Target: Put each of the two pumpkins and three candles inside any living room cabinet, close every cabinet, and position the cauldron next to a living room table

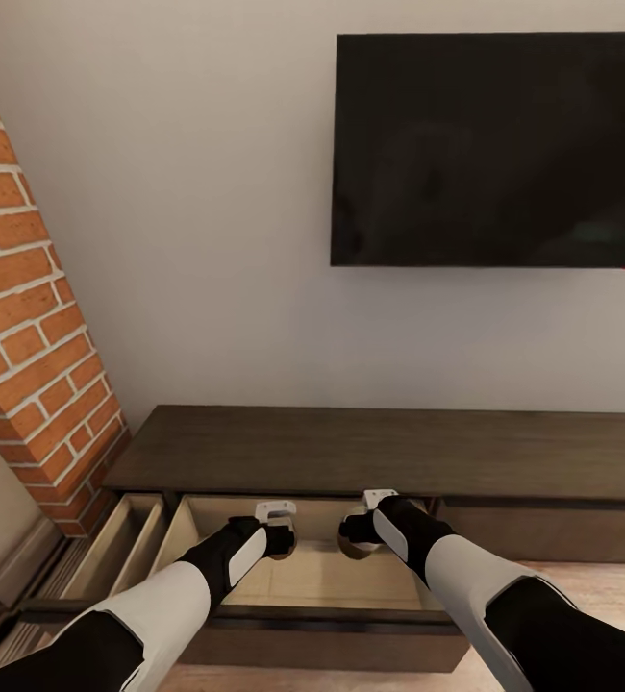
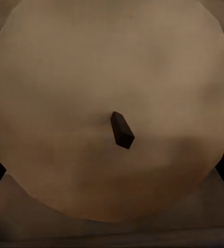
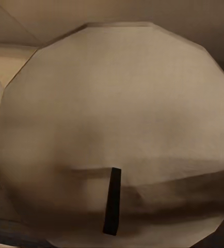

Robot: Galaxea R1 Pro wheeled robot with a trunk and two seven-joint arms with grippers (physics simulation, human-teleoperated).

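With both claws, left (image 1: 276, 540) and right (image 1: 359, 531), each clamped on a candle (image 2: 112, 111) over the open cabinet (image 1: 389, 452) drawer at 6 o'clock, we judge release comes next.

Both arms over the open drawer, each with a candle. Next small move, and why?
Probably open both grippers and let go. The left gripper and right gripper are low inside the open drawer of the cabinet, and each wrist view has a candle top with its wick close up, so both candles seem already inside.

Two candles (image 1: 359, 546) in open cabinet (image 1: 389, 452) drawer (image 1: 322, 577)
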